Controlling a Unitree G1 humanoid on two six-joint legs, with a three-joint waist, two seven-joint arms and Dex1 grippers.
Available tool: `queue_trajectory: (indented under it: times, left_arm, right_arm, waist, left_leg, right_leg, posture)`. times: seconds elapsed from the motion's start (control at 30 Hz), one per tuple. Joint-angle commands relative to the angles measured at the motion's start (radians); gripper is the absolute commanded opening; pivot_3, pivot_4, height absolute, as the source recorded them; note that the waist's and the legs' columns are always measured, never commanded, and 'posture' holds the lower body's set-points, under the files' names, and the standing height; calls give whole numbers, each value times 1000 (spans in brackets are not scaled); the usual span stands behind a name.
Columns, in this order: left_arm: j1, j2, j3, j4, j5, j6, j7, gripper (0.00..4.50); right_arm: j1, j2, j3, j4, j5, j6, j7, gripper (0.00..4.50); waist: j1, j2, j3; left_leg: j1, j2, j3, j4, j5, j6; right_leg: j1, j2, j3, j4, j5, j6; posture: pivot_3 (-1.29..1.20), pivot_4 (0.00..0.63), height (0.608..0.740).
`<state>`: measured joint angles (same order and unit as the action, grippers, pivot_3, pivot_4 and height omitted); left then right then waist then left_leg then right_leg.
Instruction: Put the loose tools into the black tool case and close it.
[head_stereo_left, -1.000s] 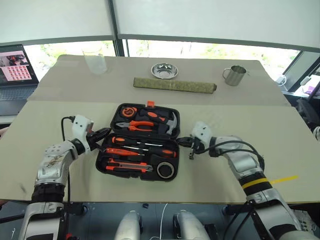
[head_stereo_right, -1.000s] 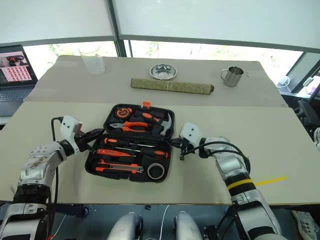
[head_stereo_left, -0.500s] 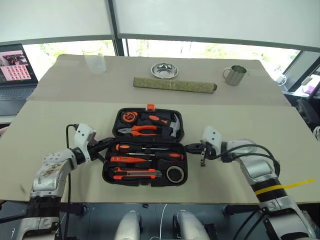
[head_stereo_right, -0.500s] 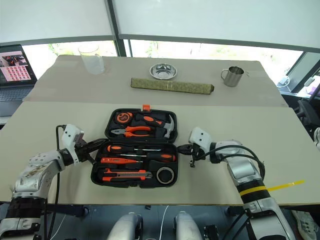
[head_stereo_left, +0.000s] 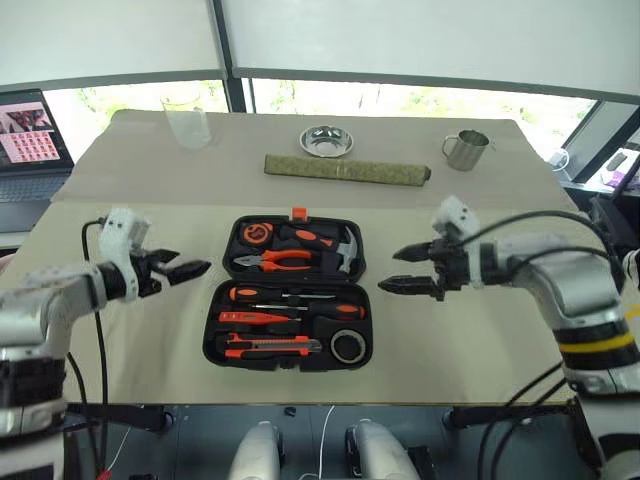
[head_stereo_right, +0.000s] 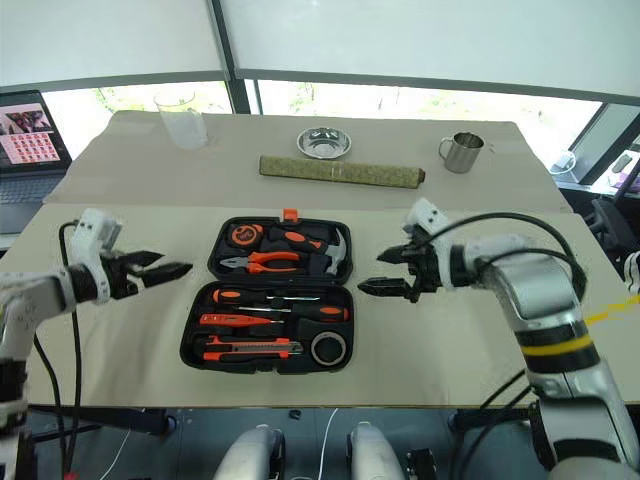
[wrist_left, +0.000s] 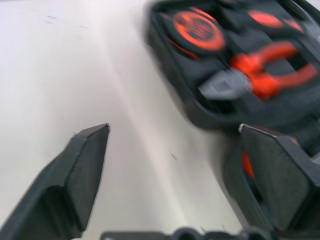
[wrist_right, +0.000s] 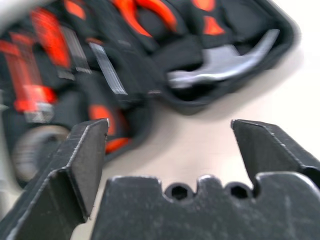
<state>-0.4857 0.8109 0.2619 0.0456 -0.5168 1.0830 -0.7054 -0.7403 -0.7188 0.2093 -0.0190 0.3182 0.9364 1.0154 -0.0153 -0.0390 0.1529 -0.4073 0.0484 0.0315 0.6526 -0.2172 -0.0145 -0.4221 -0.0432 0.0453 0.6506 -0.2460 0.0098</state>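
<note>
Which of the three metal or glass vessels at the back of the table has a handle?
The steel mug at the far right; the bowl and glass have none.

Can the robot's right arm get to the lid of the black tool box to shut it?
Probably yes. The right gripper hangs open just beside the black tool case, level with the lid half, and nothing lies on the table between them.

The black tool case lies open on the counter, apparently filled; the left gripper and right gripper flank it, jaws apart.
</note>
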Motion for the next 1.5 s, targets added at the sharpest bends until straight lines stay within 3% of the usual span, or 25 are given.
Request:
queue_trajectory:
  times: [0.03, 0.2, 0.5, 0.53, 0.63, 0.93, 1.0, 1.1, 1.23, 1.4, 1.47, 1.5]
  left_arm:
    - [-59, -42, -40, 29, 6, 65, 55, 4398]
    - [-114, -95, -80, 86, 28, 81, 99, 4398]
    - [-142, -123, -91, 135, 45, 47, 115, 4398]
    - [-141, -126, -92, 136, 45, 50, 116, 4398]
    - [-138, -140, -100, 143, 48, 37, 111, 3727]
    - [-133, -180, -74, 152, 38, 38, 130, 401]
    - [-123, -193, -52, 149, 27, 23, 132, 58]
    - [-102, -217, 0, 131, 4, -44, 123, 58]
    - [-70, -242, 60, 94, -22, -154, 100, 58]
    - [93, -260, 87, -33, 71, -663, -26, 58]
    - [137, -254, 75, -45, 98, -779, -57, 58]
    - [179, -250, 69, -54, 131, -871, -67, 58]
  right_arm:
    - [-124, 75, 9, 149, -37, 179, -121, 4409]
    - [-230, 175, 13, 276, -47, 269, -196, 4409]
    - [-285, 259, -4, 385, -54, 308, -260, 4409]
    - [-280, 262, 3, 390, -58, 305, -264, 4174]
    - [-258, 268, 20, 391, -74, 316, -291, 3311]
    - [-239, 279, 23, 406, -91, 360, -344, 212]
    - [-228, 300, -1, 400, -85, 359, -363, 0]
    - [-218, 351, -111, 365, -42, 242, -377, 0]
    - [-183, 352, -161, 281, -26, 81, -343, 0]
    - [-22, 251, -123, 81, -101, -371, -235, 0]
    - [23, 224, -107, 59, -126, -473, -215, 0]
    - [76, 190, -82, 47, -174, -612, -198, 0]
  waist:
    - [0, 0, 0]
    - [-1, 0, 0]
    - [0, 0, 0]
    - [0, 0, 0]
    - [0, 0, 0]
    - [1, 0, 0]
    - [2, 0, 0]
    - [0, -1, -1]
    - [-4, -1, -1]
    - [-2, -1, 0]
    - [1, -1, 0]
    - [2, -1, 0]
  left_leg:
    - [-1, 0, 0, 0, 0, 0]
    - [-8, 0, -1, 0, 0, 0]
    - [-8, -1, -1, 1, 0, 0]
    - [-8, -1, -1, 1, 0, 0]
    - [-8, -1, -1, 1, 0, 0]
    - [-7, -1, -2, 6, 0, 0]
    - [-4, -1, -2, 7, 0, 0]
    - [-3, -1, -2, 7, 0, 0]
    - [-3, -1, -2, 7, 1, -1]
    - [-13, -1, -2, 7, 0, -1]
    - [-22, -1, -2, 8, 1, -2]
    - [-24, -1, -2, 8, 1, -2]
  right_leg:
    - [-1, 0, 0, 0, 0, 0]
    - [-6, 0, -1, 0, 1, -1]
    - [-7, -1, -1, 1, 1, -1]
    - [-7, -1, -1, 2, 1, -1]
    - [-7, -1, -1, 7, 1, -1]
    - [-4, -1, -2, 7, 1, 0]
    - [-1, -2, -2, 7, 0, 0]
    - [0, -1, -2, 7, 1, 0]
    - [-2, -1, -1, 10, 1, 0]
    - [-10, -2, -1, 8, 1, 0]
    - [-20, -2, -1, 13, 2, 1]
    - [-20, -2, -1, 13, 2, 1]
  posture:
    - [0, 150, 740]
    - [0, 150, 740]
    - [0, 150, 740]
    - [0, 150, 740]
    - [0, 150, 740]
    - [0, 150, 740]
    - [0, 150, 740]
    - [0, 150, 740]
    - [0, 150, 740]
    - [0, 150, 740]
    - [0, 150, 740]
    - [0, 150, 740]
